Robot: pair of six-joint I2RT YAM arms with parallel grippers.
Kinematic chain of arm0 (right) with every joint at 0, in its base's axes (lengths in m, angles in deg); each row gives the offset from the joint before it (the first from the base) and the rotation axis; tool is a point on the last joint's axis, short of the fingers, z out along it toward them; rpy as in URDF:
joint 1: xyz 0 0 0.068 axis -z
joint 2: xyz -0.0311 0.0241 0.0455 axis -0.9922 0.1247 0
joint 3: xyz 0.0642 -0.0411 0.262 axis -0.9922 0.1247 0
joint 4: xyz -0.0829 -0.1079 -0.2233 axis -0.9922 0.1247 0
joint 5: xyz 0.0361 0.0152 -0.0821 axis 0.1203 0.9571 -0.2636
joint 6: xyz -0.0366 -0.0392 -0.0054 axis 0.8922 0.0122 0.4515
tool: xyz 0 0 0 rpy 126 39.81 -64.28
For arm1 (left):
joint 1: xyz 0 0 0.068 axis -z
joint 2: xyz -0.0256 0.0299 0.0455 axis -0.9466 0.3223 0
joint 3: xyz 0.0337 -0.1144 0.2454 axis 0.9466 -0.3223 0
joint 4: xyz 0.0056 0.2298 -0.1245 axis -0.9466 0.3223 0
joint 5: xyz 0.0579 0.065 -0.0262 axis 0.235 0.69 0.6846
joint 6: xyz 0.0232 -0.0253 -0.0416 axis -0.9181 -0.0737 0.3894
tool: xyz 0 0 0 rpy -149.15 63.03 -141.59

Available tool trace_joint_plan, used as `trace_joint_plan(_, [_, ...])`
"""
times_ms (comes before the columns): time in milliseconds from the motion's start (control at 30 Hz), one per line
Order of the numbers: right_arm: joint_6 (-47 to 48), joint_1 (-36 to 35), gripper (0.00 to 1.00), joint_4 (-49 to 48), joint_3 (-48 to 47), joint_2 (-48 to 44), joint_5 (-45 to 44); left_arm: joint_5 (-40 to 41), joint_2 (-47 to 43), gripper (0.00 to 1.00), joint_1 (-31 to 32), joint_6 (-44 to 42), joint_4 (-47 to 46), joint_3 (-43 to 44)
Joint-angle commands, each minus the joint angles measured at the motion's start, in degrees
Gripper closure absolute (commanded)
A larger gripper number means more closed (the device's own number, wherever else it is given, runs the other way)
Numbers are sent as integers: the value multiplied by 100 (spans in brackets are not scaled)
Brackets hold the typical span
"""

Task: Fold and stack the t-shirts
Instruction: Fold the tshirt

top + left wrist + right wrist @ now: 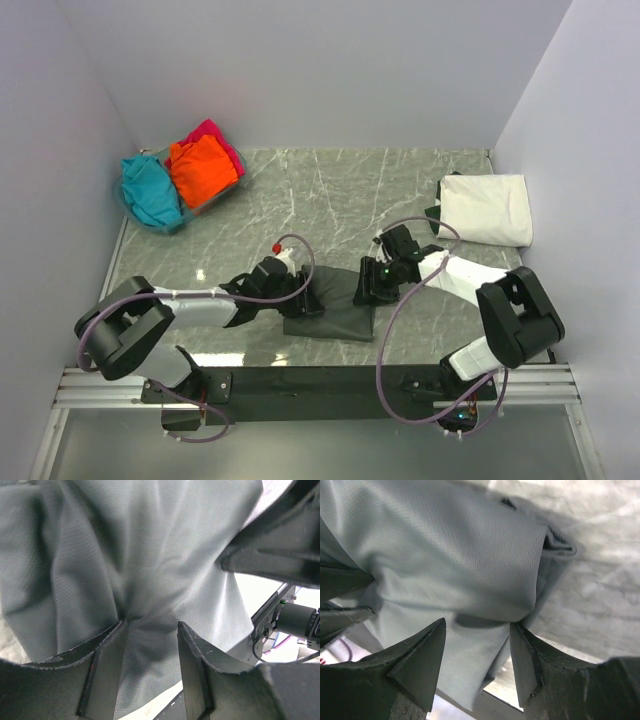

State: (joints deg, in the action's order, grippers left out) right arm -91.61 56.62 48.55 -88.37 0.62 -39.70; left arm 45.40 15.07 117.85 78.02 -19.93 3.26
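Note:
The dark grey t-shirt lies as a folded rectangle near the table's front middle. My left gripper is at its left end. In the left wrist view the fingers stand part open over the grey cloth, with creases running to the tips. My right gripper is at its right end. Its fingers are parted at a thick fold of the same cloth. The white t-shirt lies folded at the back right. Teal, orange and magenta shirts are bundled at the back left.
A clear bin at the back left holds the coloured shirts. Grey walls close in the marble table on three sides. The black base rail runs along the near edge.

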Motion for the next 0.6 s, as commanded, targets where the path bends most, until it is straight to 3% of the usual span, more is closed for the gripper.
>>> trace_joint_plan(0, [89, -85, 39, -249, -323, 326, -182, 238, -237, 49, 28, 129, 47, -164])
trace_joint_plan(300, [239, -94, 39, -152, -789, 836, -341, 440, -256, 47, 28, 164, 109, 64])
trace_joint_plan(567, [379, -94, 36, 208, -763, -165, -323, 1020, -414, 45, 28, -275, 969, 1126])
